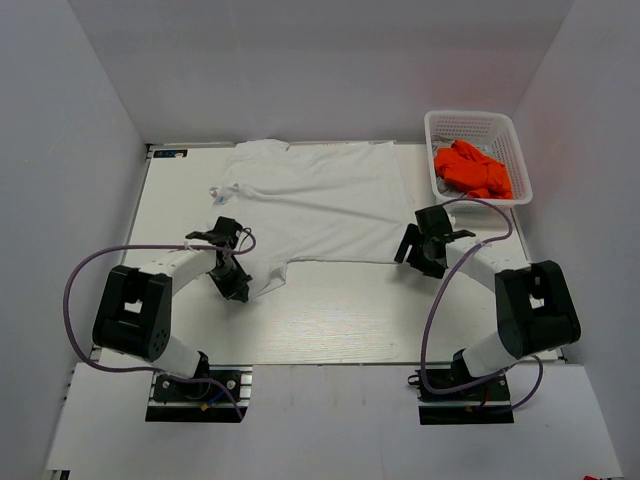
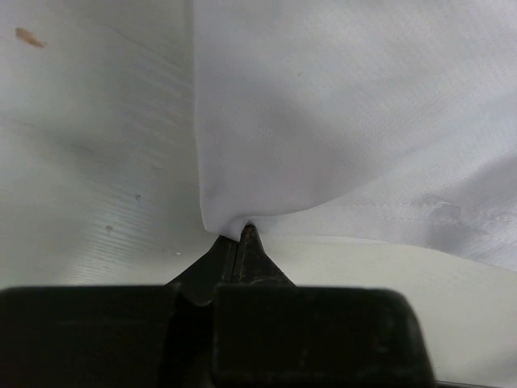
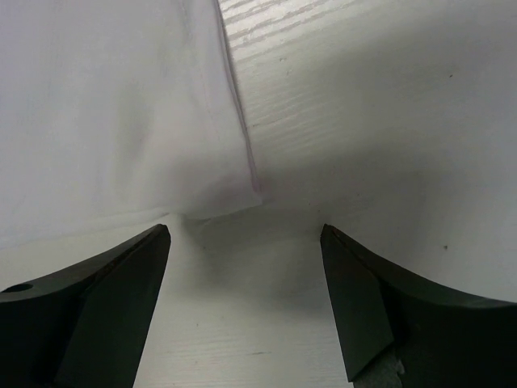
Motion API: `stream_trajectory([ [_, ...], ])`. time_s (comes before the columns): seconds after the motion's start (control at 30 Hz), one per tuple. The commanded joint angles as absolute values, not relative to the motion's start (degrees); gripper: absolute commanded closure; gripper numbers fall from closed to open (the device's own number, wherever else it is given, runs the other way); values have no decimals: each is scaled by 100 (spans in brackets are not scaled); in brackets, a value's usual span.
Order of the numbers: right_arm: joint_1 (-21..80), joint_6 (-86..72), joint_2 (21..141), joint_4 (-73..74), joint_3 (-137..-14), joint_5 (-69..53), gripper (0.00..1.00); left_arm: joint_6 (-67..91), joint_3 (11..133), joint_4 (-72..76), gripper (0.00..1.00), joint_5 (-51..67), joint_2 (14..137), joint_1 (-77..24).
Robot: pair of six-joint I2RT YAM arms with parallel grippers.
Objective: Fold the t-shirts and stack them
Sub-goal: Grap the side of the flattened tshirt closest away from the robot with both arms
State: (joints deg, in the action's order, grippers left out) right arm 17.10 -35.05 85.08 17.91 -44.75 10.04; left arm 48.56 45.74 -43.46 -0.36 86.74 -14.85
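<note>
A plain white t-shirt (image 1: 320, 200) lies spread flat on the table. My left gripper (image 1: 242, 289) is at its near left corner. In the left wrist view the jaws (image 2: 242, 232) are shut on a pinched tip of the white cloth (image 2: 339, 121). My right gripper (image 1: 408, 251) is at the shirt's near right corner. In the right wrist view it (image 3: 245, 234) is open, with the cloth corner (image 3: 234, 190) just ahead of the fingertips and untouched. An orange t-shirt (image 1: 472, 168) lies crumpled in the basket.
A white plastic lattice basket (image 1: 472, 125) stands at the back right, just beyond my right arm. The white table (image 1: 340, 315) runs to grey walls at left, right and back. A small brown spot (image 2: 29, 36) marks the tabletop.
</note>
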Motion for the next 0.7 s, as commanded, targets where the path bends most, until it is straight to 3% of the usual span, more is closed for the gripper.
stream_trajectory([
  [0.0,1687,-3691,8762,1389,-4518,923,19,4834,4254,-4588,100,-325,8579,-1512],
  [0.07,1679,-3770,8806,1240,-4456,914,27,4834,4254,-4798,100,-325,8578,-1512],
  [0.13,1679,-3805,8842,1231,-4386,923,47,4834,4254,-4939,100,-386,8517,-1512],
  [0.23,1679,-3823,8816,1029,-4210,923,52,4772,4254,-5071,100,-387,8403,-1512],
  [0.27,1679,-3823,8815,985,-4166,932,72,4703,4254,-5123,100,-387,8402,-1512],
  [0.33,1679,-3771,8737,1106,-4131,862,100,4650,4254,-5264,100,-247,8262,-1512],
  [0.67,1749,-3331,7515,2996,-4113,555,100,4509,4026,-6056,100,817,7243,-1564],
])
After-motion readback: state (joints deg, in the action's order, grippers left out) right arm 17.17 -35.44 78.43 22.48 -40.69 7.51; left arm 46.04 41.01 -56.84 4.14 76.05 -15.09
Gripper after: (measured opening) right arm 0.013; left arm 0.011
